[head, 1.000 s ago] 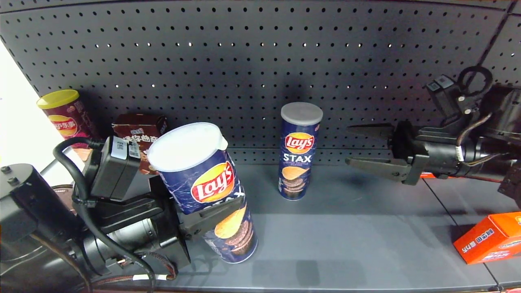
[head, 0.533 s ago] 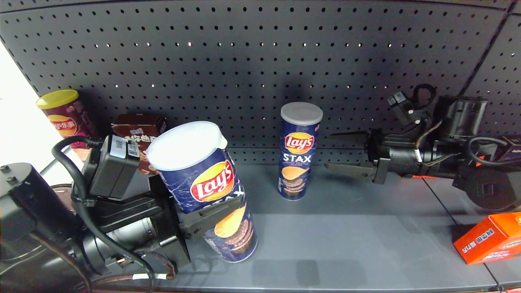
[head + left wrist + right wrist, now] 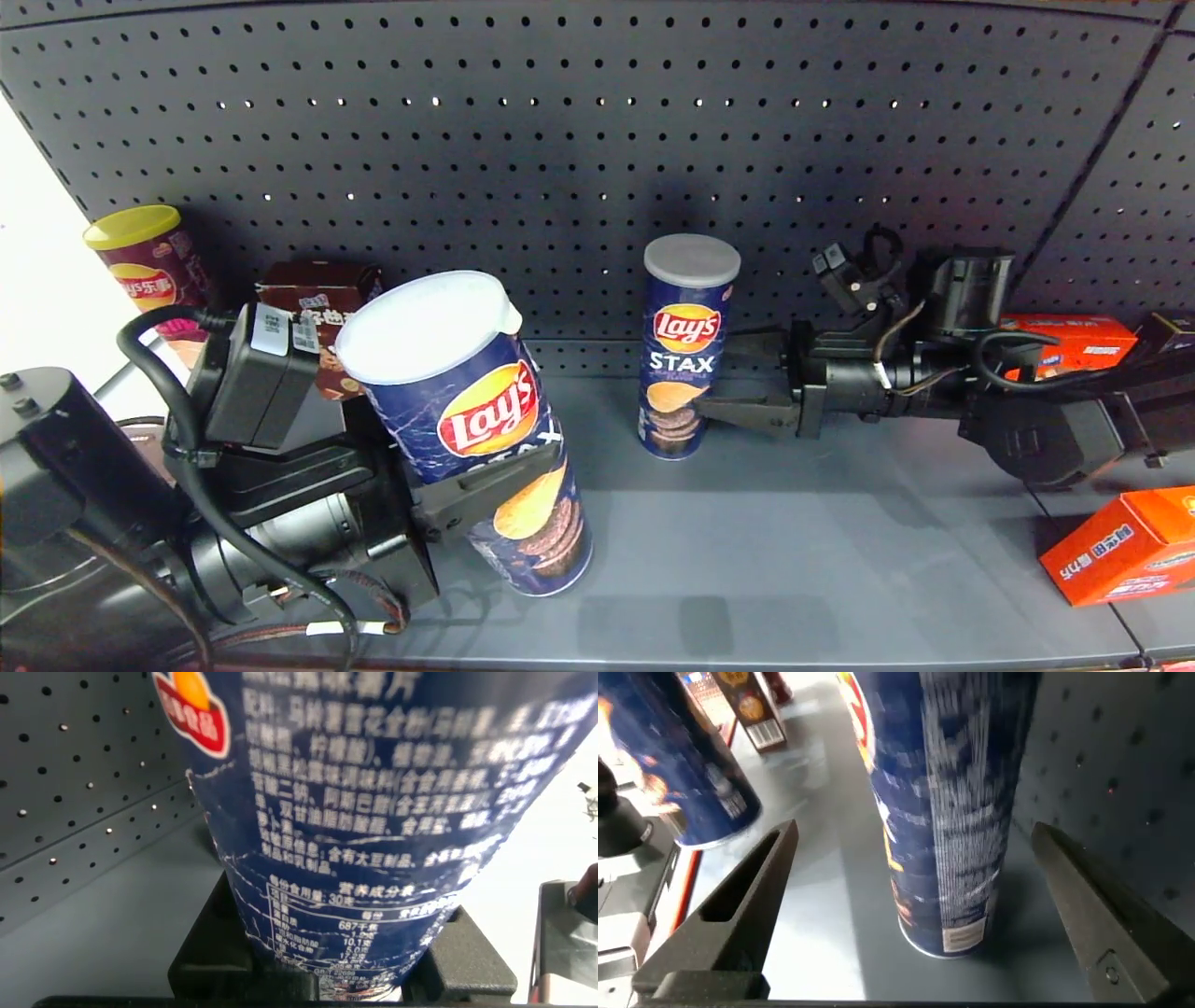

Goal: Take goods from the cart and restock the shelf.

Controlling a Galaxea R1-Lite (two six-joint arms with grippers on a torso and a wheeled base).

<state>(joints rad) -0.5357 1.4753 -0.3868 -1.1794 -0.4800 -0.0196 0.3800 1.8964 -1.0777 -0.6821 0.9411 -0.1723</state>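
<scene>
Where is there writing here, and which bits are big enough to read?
Standing blue chip can: big logo and a white word, easy to read.
Held blue chip can, in the left hand: big logo, easy; back print tiny.
Brown box: white characters, too small.
Maroon can: small logo.
Front orange box: white characters, too small.

Grey shelf [image 3: 840,560] w/ upright blue can [image 3: 686,345], orange box [image 3: 1120,546], brown box [image 3: 317,299]

shelf [image 3: 794,560]: matt grey metal | standing can [image 3: 686,373]: glossy printed wrap (frosted plastic lid [image 3: 692,259]) | orange box [image 3: 1120,546]: glossy card
</scene>
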